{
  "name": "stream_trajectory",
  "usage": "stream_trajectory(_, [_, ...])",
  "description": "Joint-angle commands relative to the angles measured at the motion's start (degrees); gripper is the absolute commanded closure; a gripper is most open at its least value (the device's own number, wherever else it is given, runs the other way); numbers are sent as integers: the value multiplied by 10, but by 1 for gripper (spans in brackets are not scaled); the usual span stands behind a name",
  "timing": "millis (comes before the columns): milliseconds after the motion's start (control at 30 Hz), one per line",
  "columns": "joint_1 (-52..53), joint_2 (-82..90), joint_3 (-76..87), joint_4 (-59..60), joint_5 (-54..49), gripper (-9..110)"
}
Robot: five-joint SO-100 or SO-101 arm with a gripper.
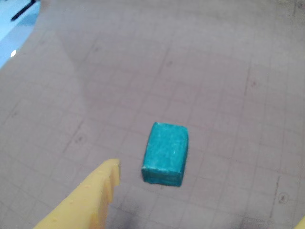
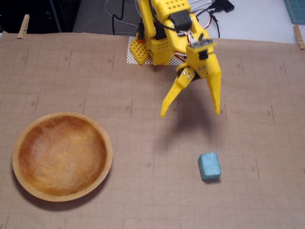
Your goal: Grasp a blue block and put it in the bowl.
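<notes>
One blue block is lying on the brown tabletop near its front edge, toward the right corner. The yellow pincer is hanging above it with its jaws spread wide, gripping nothing. The bowl is sitting by the left edge

- Your wrist view rides close above the gridded paper mat, angled downward past one yellow finger.
- Your fixed view looks down from high, facing the arm's base.
- Both share the blue block and surrounding mat.
</notes>
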Motion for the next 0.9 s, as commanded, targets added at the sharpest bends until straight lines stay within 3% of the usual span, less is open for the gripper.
stream_trajectory(0, [2, -37, -39, -64, -3, 48])
stream_trajectory(400, [2, -173, -45, -195, 2, 47])
stream_trajectory(867, [0, -329, -139, -210, -2, 47])
